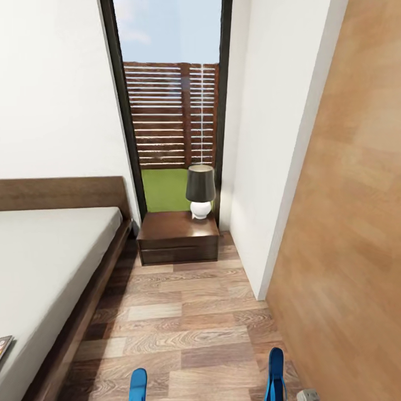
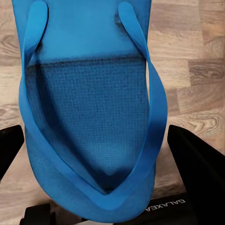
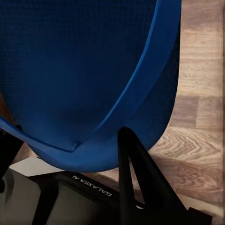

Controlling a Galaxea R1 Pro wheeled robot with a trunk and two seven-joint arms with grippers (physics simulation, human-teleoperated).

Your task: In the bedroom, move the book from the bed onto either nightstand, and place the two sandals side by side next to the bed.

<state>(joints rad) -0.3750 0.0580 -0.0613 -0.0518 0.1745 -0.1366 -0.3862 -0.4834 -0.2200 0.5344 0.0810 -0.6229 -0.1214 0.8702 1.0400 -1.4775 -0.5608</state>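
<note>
Facing a narrow strip of wood-plank floor (image 1: 184,328) between the bed (image 1: 50,262) on the left and a white wall (image 1: 267,167) with a tan wooden door (image 1: 356,223) on the right; tall dark-framed window (image 1: 172,111) straight ahead, slatted fence and grass outside; nightstand (image 1: 177,236) stands under the window, just beside the bed's head corner, dark-shaded white-based lamp (image 1: 200,192) on its right half; headboard (image 1: 61,193) against the far wall; book (image 1: 4,345) lies on the mattress at the left edge of the head view, only a corner visible.

Left sandal (image 1: 138,384) pokes up at the bottom of the head view, near the bed frame; right sandal (image 1: 275,373) pokes up further right, near the door; the two are well apart.

Left wrist view: bright blue sandal (image 2: 89,117) with strap side toward camera, above the floor, black fingers (image 2: 197,168) apart on either side of its lower end; contact on the sandal hidden, cannot tell if clamped.

Right wrist view: second blue sandal (image 3: 84,79) very close to the camera, one black finger (image 3: 136,178) touching its lower edge; other finger mostly hidden, so grip state cannot be told.
</note>
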